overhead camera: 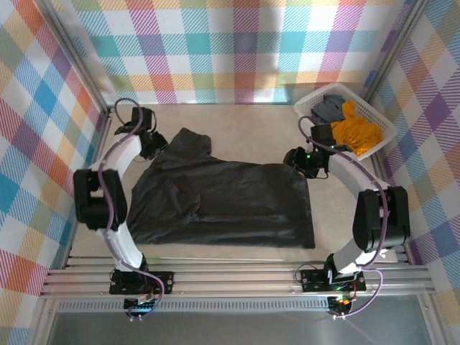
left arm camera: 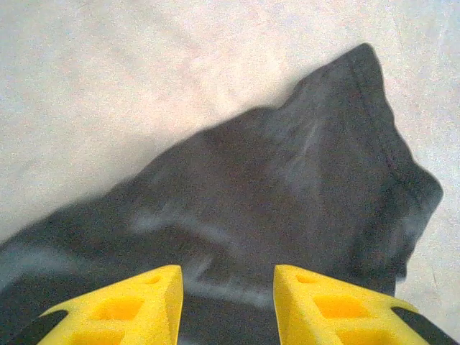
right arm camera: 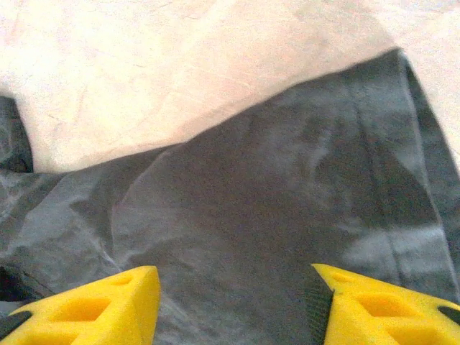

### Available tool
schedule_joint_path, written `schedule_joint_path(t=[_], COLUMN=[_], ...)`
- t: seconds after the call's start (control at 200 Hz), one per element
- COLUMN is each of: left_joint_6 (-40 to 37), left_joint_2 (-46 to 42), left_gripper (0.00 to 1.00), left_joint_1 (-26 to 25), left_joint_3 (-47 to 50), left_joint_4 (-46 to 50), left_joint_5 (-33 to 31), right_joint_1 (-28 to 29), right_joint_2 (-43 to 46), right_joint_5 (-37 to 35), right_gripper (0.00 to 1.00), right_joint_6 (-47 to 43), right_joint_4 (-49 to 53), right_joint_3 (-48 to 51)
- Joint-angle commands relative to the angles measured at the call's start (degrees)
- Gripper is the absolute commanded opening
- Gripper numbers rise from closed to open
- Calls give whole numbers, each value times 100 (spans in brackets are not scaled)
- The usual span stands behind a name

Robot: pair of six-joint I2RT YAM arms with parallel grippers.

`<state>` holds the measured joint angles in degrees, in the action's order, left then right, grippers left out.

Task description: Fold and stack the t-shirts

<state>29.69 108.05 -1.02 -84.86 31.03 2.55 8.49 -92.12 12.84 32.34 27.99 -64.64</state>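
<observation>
Left claw [left arm camera: 226, 277] hangs over the black shirt [overhead camera: 230, 201] with its yellow jaws parted a moderate way. Nothing is gripped between them, and dark cloth lies in the gap below. Whether the tips touch the cloth cannot be told from this blurred close view. It does show a pointed corner of the shirt with a stitched edge, running up onto the pale table [overhead camera: 244, 126].

The right claw [right arm camera: 233, 277] stands wider open and is likewise empty. Its own camera looks down on a broad, faintly creased stretch of the same shirt, with a seamed edge along the right side and bare table beyond.

The overhead view gives the layout that the wrist cameras cannot. The black shirt is spread flat across the middle of the table, with a narrower part reaching toward the far left. The left claw sits at that far-left part and the right claw at the shirt's far right corner. Well to the right, in the far corner, a white basket [overhead camera: 383, 123] holds an orange shirt [overhead camera: 357, 131] and a grey shirt [overhead camera: 329, 108] bundled together.
</observation>
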Motion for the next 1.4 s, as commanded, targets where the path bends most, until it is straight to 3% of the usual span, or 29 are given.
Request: schedule_joint_path(t=[0.0, 0.245, 0.45, 0.55, 0.73, 0.795, 0.93, 1.0, 1.155, 1.324, 1.394], left_joint_6=[-951, -1256, -1234, -1229, -1456, -1308, -978, -996, -950, -825, -782], left_joint_2=[837, 2644, 3746, 4240, 4410, 4528, 4800, 4833, 4882, 4808, 4689], left_gripper=[40, 43, 46, 47, 47, 48, 52, 50, 43, 14, 0], left_joint_1=[5, -78, -179, -248, -561, -610, -610, -681, -813, -813, -813], left_joint_3=[-870, -2782, -4393, -5153, -5314, -5550, -5946, -5952, -5952, -5950, -5947], left_joint_4=[-577, -530, 9, 395, 514, 801, 1439, 1619, 1985, 2017, 1974], left_joint_5=[342, 369, 113, 347, 178, -214, -359, -317, -867, -1027, -1035], right_joint_1=[-83, -213, -355, -401, -452, -471, -503, -517, -570, -611, -625], right_joint_2=[-277, -596, -652, -577, -614, -605, -418, -362, -359, -305, -351], right_joint_5=[411, 696, 1340, 1441, 1527, 1594, 1663, 1644, 1614, 956, 244], right_gripper=[57, 58, 56, 56, 55, 54, 54, 54, 54, 49, 48], right_joint_6=[-452, -528, -264, -154, -93, -55, 7, 9, 48, 190, 276], right_joint_4=[-68, -66, -422, -596, -698, -728, -794, -772, -779, -529, -254], right_joint_3=[-431, -807, -631, -460, -374, -340, -233, -216, -189, -128, -173])
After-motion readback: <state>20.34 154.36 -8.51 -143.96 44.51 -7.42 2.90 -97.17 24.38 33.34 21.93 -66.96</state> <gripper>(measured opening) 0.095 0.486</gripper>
